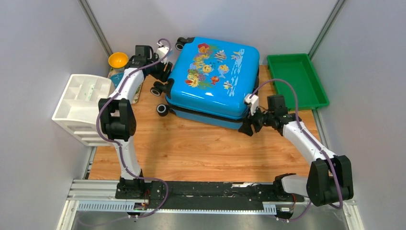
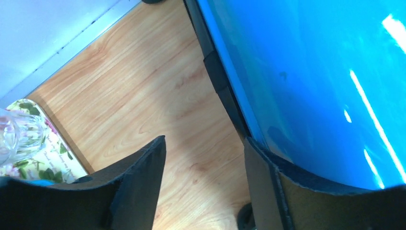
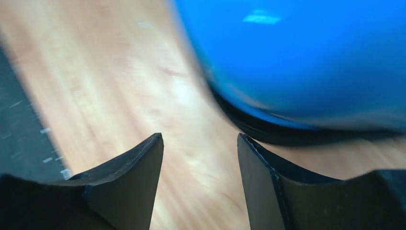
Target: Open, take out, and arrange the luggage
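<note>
- The table (image 1: 191, 148) carries the luggage (image 1: 215, 79) on its far half. The case lies flat and closed with the fish print facing up.
- The luggage's long axis runs roughly left to right, slightly skewed. The wheels are at its left end, and the dark seam between the two shells shows along its near side.
- The white organiser (image 1: 81, 103) stands well off the luggage's left end, and the green tray (image 1: 297, 79) lies just off its far right corner.
- The right gripper (image 3: 200, 136) sits at the luggage's near right corner, low, about level with the seam. Its jaws are parted with only bare wood between them, and the shell lies just ahead to its right.
- The left gripper (image 2: 205, 140) sits at the luggage's wheel end with its jaws also apart and nothing in them. One finger is right against the blue shell, though I cannot tell whether it touches.
- Both grippers are close, but I judge the right one better placed to start on the seam.
</note>
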